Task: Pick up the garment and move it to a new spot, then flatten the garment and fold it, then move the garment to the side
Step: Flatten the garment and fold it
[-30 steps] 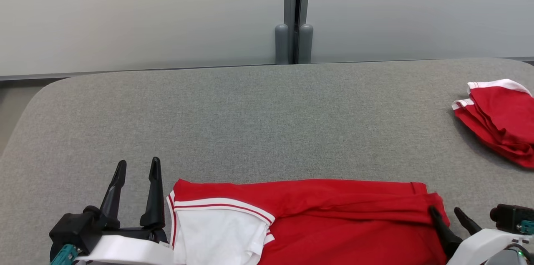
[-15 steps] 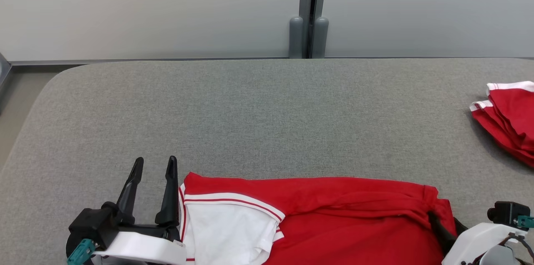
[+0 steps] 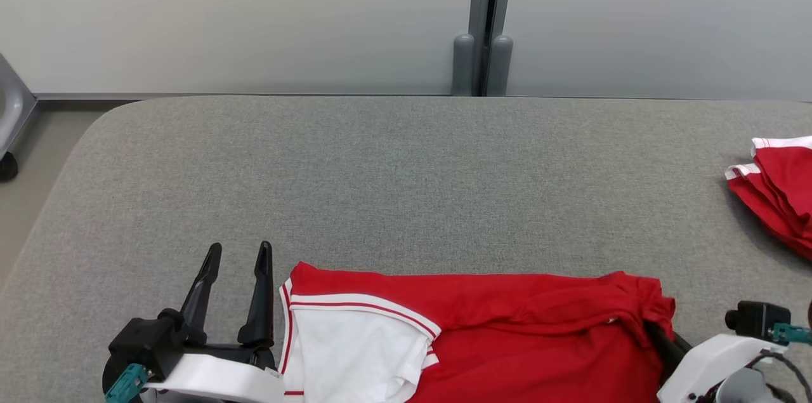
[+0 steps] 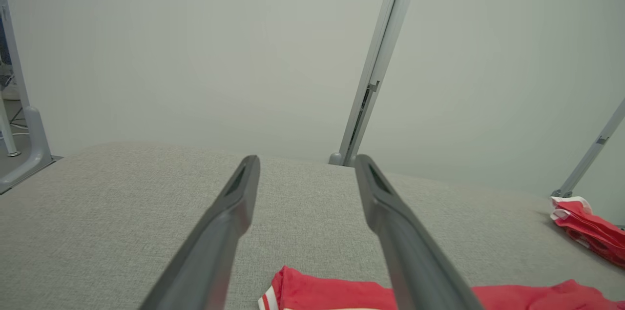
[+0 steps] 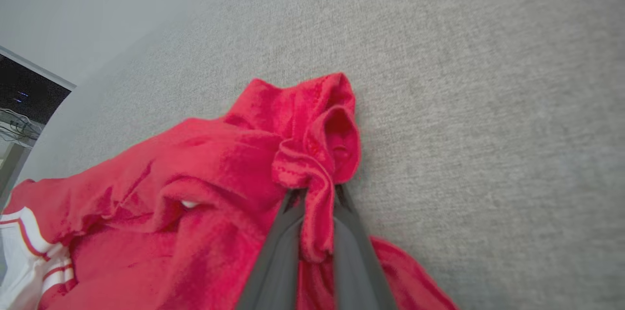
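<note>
**A:** What do we stand before?

**B:** We look down on a grey fabric surface [image 3: 406, 174] with rounded corners. Behind it stand pale wall panels [image 3: 241, 16], joined by a grey metal post [image 3: 485, 16]. At the far left we see a strip of floor [image 3: 35, 149] and a dark castor [image 3: 7, 168].

**A:** Where is the red shirt [image 3: 526, 333]?

**B:** It lies along the near edge of the surface, its white sleeve [image 3: 355, 352] with red-striped trim towards our left. A second red garment [image 3: 780, 193] lies well apart at the far right.

**A:** What can we not make out?

**B:** The bottom of the head view cuts off the shirt's near part, and its right edge cuts off the second garment. Bunched cloth hides the right gripper's fingertips there. We cannot tell what the small pale spot in the folds is.

**A:** And the jaws?

**B:** Our left gripper [image 3: 240, 247] sits just beside the sleeve end, jaws spread wide and holding nothing; from its wrist we see bare fabric between the fingers [image 4: 229, 222]. Our right gripper [image 5: 316, 197] has its jaws pinched tight on a gathered fold at the shirt's right end, the red cloth squeezed between them and puckered above the tips.
</note>
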You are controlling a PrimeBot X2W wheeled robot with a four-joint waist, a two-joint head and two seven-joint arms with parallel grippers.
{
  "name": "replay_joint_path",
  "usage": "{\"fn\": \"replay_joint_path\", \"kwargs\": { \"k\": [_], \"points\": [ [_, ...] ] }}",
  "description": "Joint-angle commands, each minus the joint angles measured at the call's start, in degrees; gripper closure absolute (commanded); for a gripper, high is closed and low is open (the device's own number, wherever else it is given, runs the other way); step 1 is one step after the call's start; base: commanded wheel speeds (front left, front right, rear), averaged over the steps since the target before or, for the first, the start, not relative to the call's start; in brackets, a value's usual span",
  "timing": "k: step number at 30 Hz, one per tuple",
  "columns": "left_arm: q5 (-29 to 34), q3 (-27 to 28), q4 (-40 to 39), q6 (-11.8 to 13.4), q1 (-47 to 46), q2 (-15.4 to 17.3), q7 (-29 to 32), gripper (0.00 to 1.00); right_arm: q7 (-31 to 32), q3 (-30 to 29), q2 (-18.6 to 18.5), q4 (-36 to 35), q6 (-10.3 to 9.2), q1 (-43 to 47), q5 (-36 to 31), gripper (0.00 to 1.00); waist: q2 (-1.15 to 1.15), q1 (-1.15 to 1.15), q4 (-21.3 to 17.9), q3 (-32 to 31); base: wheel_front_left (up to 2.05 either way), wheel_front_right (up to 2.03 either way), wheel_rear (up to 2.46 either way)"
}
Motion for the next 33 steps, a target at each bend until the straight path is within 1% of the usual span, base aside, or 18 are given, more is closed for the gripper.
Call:
{"fn": "replay_joint_path", "kwargs": {
  "k": [1, 5, 10, 16, 24, 29, 33],
  "points": [
    [0.5, 0.5, -0.1, 0.0, -0.2, 0.2, -0.1, 0.00, -0.7, -0.1, -1.2, -0.5, 0.13, -0.9, 0.6, 1.00, 0.00, 0.00, -0.3, -0.1, 0.00, 0.00, 0.00],
    [0.6, 0.6, -0.2, -0.2, 0.0, 0.0, -0.1, 0.00, -1.4, -0.5, -4.6, -0.6, 0.11, -2.3, 1.8, 1.00, 0.00, 0.00, -1.2, -0.1, 0.00, 0.00, 0.00],
    [0.8, 0.8, -0.2, -0.5, -0.1, -0.4, -0.1, 0.00, -2.6, -1.6, -9.3, 1.1, 0.07, -4.1, 2.1, 1.00, 0.00, 0.00, -2.1, -0.1, 0.00, 0.00, 0.00],
    [1.2, 1.1, 0.3, -0.9, 0.3, -0.9, -0.1, 0.00, -3.3, -2.3, -13.0, 1.5, 0.07, -5.9, 1.8, 1.00, 0.00, 0.00, -3.1, -0.3, 0.00, 0.00, 0.00],
    [1.2, 1.8, 1.1, -1.1, 1.4, -1.0, -0.1, 0.00, -1.1, -1.5, -14.4, -10.7, 0.08, -5.0, 1.9, 1.00, 0.00, 0.00, -4.2, -1.8, 0.00, 0.00, 0.00],
    [1.1, 1.8, 1.5, -1.5, 1.5, -1.0, -0.1, 0.00, 1.6, -1.1, -13.5, -20.5, 0.08, -3.1, 3.8, 1.00, 0.00, 0.00, -3.8, -2.4, 0.00, 0.00, 0.00],
    [1.6, 1.1, 1.9, -1.5, 1.1, -0.9, 0.0, 0.00, 3.1, -0.9, -12.2, -26.9, 0.08, -1.8, 5.2, 1.00, 0.00, 0.00, -2.1, -2.5, 0.00, 0.00, 0.00]
  ]
}}
